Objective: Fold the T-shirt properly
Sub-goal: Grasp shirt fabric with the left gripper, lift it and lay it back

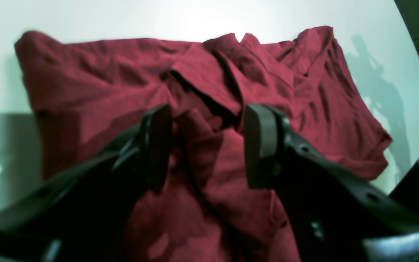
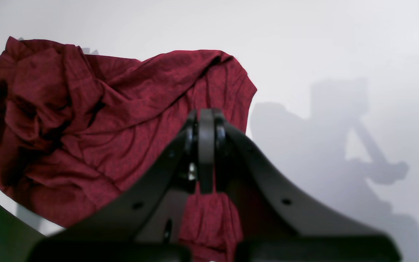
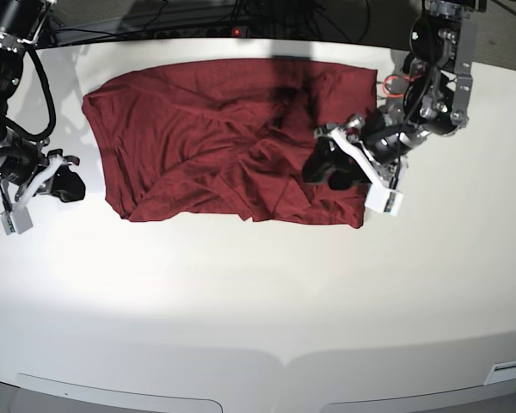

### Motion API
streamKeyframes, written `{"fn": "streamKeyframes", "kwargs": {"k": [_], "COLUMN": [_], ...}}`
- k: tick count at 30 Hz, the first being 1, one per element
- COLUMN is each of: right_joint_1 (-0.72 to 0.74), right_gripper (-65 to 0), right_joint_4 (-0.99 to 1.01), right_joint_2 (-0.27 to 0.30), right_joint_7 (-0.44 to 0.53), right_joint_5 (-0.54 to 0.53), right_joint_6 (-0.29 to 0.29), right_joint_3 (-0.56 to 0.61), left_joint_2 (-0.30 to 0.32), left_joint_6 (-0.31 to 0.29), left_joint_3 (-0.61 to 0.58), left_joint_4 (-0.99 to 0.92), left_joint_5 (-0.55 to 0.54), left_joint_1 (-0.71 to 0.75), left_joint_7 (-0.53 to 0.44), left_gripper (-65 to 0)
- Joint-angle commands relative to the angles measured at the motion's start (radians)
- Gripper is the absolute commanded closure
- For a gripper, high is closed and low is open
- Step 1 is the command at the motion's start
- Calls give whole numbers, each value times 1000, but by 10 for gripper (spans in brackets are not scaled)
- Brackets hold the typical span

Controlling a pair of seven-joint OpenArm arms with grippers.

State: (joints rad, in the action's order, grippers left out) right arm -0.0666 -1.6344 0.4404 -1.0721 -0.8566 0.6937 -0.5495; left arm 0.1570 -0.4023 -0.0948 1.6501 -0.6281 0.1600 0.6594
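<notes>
Nearest, bare white table [image 3: 258,327], nothing on its front half. Further back, shirt [image 3: 224,146]: maroon, spread wide across the table's far half, wrinkled, one side turned in over the body, the fold loose and uneven. Right gripper [image 3: 66,185]: at the shirt's end but apart from it in the base view, jaws together; the wrist view shows the maroon cloth lying well below the shut jaws, none pinched. Left gripper [image 3: 327,165]: well above the shirt's other end, jaws wide apart, gripping nothing. Progress, as judged: early; first fold roughed in, smoothing and remaining folds outstanding.
</notes>
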Motion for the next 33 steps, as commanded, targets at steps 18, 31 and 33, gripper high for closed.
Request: {"fn": "streamKeyframes", "kwargs": {"k": [18, 31, 33], "right_joint_1": [14, 14, 14], "right_gripper": [0, 0, 0], "right_joint_4": [-15, -15, -15], "right_joint_2": [19, 19, 19], "right_joint_7": [9, 10, 10], "right_joint_5": [-19, -19, -19], "right_joint_6": [4, 4, 4], "right_joint_3": [-7, -6, -7], "left_joint_2": [-97, -110, -110], "left_joint_6": [-52, -149, -153], "left_joint_3": [-5, -159, -226], "left_joint_4": [-145, -145, -145], "left_joint_5": [84, -66, -87], "left_joint_1": [33, 42, 41], "left_joint_7": [-113, -8, -10], "left_gripper": [-307, -307, -307]}}
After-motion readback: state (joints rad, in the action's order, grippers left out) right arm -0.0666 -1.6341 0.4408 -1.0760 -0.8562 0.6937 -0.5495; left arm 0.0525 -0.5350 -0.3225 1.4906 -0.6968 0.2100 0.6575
